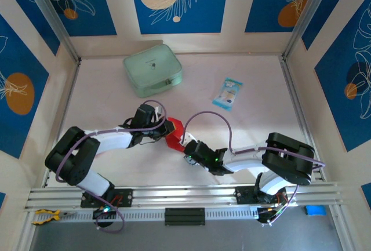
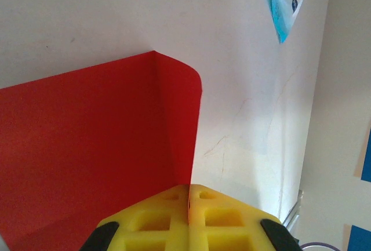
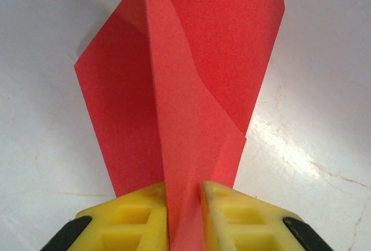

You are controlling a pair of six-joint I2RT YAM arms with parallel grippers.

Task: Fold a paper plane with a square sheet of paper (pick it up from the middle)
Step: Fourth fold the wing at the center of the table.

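Seemingly so that its crease could be set, the thin bright red square sheet of paper (image 1: 174,133) sat central on the white tabletop (image 1: 110,109), clamped by the left gripper (image 2: 189,196) at ten o'clock with the right gripper (image 3: 184,193) at four still part open around it.

Bench (image 1: 261,123): pale matt surface with faint hairline scratches and light staining. Lying flat on it towards the far edge are a pale green zip pouch (image 1: 152,69), left of centre, and a small blue-white packet (image 1: 228,93) to its right, well apart from it.
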